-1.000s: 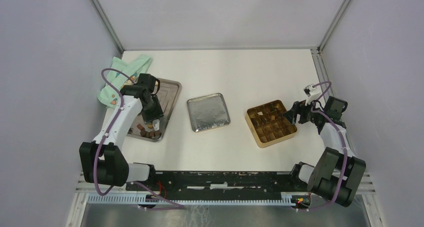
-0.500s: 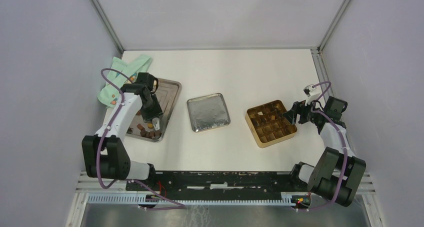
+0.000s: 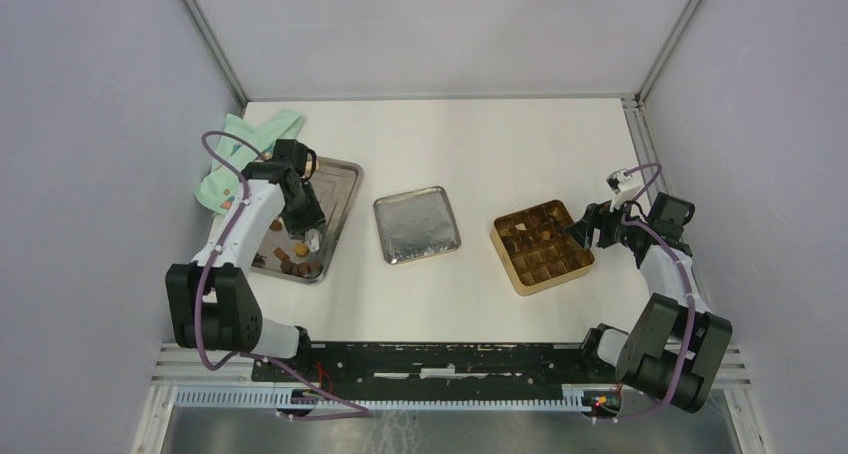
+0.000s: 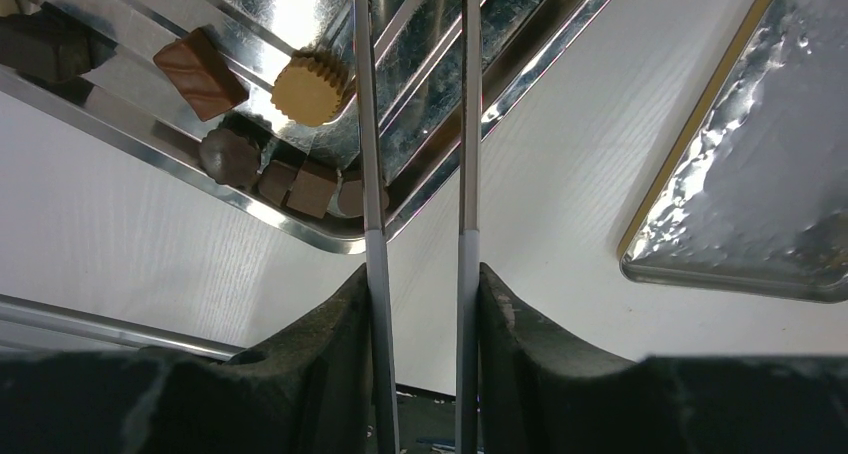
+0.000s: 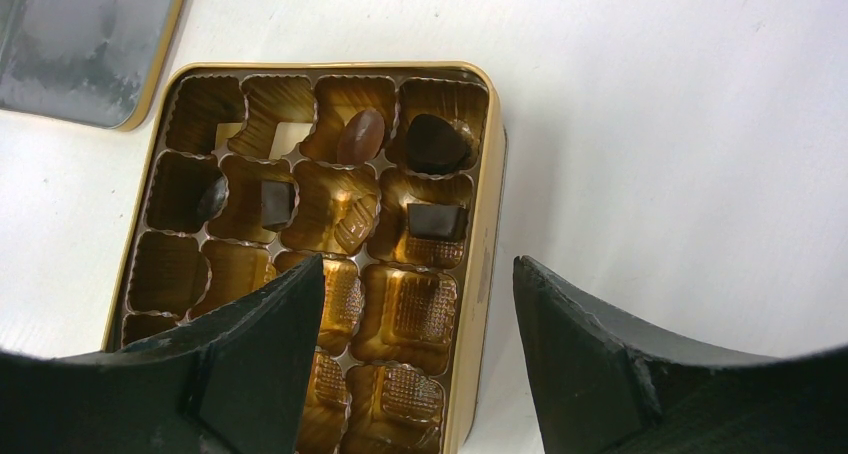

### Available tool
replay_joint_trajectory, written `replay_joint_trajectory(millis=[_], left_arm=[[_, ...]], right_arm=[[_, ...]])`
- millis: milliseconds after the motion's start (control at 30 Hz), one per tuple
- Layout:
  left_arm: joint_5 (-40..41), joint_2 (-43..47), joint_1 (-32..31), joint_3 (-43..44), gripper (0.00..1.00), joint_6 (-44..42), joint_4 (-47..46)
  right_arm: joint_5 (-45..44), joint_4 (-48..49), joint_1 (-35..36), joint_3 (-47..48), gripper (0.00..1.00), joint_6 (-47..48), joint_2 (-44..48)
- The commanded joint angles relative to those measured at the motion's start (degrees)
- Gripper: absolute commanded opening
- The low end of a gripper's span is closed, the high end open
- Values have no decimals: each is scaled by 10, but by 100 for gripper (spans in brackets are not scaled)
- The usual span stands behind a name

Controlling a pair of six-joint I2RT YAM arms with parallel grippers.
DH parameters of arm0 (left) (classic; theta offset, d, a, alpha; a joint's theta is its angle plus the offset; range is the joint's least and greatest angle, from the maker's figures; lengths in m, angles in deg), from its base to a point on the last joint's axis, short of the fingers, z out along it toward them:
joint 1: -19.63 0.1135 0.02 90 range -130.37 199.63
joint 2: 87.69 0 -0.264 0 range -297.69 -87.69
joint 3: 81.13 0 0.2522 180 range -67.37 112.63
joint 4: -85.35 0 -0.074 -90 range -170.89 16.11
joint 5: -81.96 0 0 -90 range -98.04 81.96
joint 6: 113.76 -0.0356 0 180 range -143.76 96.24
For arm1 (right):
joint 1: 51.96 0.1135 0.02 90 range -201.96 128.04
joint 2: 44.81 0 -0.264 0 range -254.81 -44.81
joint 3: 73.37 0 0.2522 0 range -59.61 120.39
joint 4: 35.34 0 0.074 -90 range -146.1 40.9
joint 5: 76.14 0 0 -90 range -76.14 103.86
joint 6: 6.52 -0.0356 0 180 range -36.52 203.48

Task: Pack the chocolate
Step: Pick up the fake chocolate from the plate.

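Brown chocolate (image 4: pixel 313 187) on tray (image 4: pixel 130 86), beside tweezers (image 4: pixel 466 124) — beyond left jaws

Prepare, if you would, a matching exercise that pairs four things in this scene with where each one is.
Things
1. long metal tweezers
2. gold square tin with compartments
3. mint-green cloth
4. round tan ridged chocolate

Places
A. on the shiny steel tray
B. just in front of the open right end effector
C. clamped in the left end effector
D. at the table's far left edge

Pairs: 1-C, 2-B, 3-D, 4-A
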Motion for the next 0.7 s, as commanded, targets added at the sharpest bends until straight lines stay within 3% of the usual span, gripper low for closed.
replay_joint_trajectory(millis=[0, 233, 667], left_arm=[[-23, -3, 3, 24, 28, -30, -16], [-35, 4, 3, 26, 3, -40, -10], [-45, 11, 3, 41, 2, -68, 18]], right_arm=[[11, 6, 2, -1, 75, 11, -5], [13, 4, 2, 1, 75, 11, -8], [14, 3, 2, 1, 75, 11, -8]])
